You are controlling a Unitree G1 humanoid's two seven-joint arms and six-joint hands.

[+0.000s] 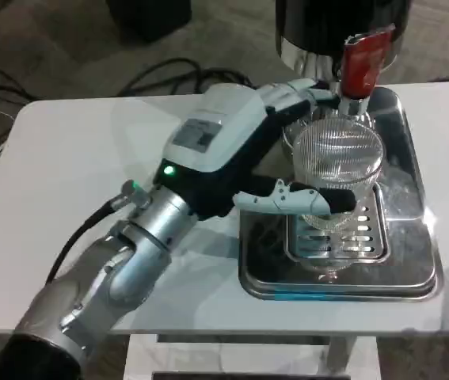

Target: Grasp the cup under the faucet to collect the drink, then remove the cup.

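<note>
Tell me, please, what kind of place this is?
Probably a lab or office set up as a drink station. A white table stands on carpet with loose cables; a dispenser sits over a metal drip tray, where the left hand reaches for a clear ribbed cup.

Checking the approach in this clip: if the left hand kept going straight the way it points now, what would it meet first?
The left hand points right, toward the clear ribbed cup on the drip tray below the red faucet. Its fingers already flank the cup, so the cup comes first; whether they touch is unclear.
</note>
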